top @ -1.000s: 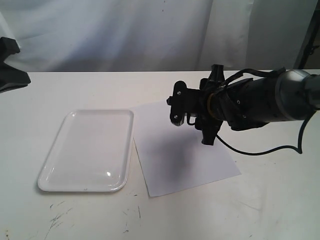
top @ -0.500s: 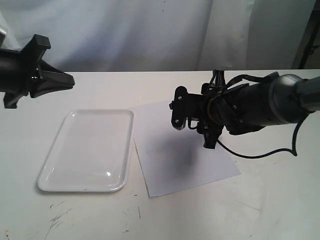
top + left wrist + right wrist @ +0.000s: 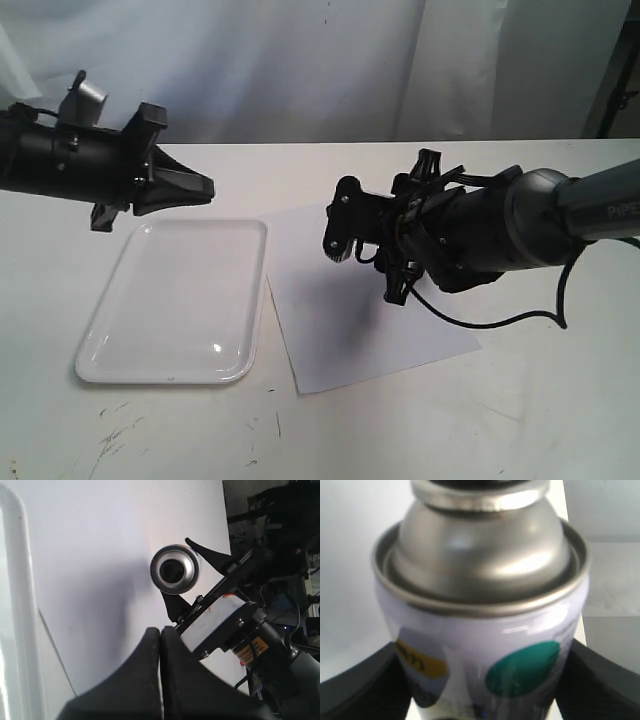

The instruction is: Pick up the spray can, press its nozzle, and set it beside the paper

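White table is carrying everything. Right arm is sticking in from the right, left arm from the far left. White tray is lying on the left, with the paper lying just right of it. Right gripper is pinching the spray can by its sides, holding it off the table over the paper's far part, silver top pointing left. Left gripper is hanging over the tray's far edge, fingers pressed together, aiming at the can but well apart from it. Nozzle is probably the dark spot showing in the dome; too blurry to be sure.
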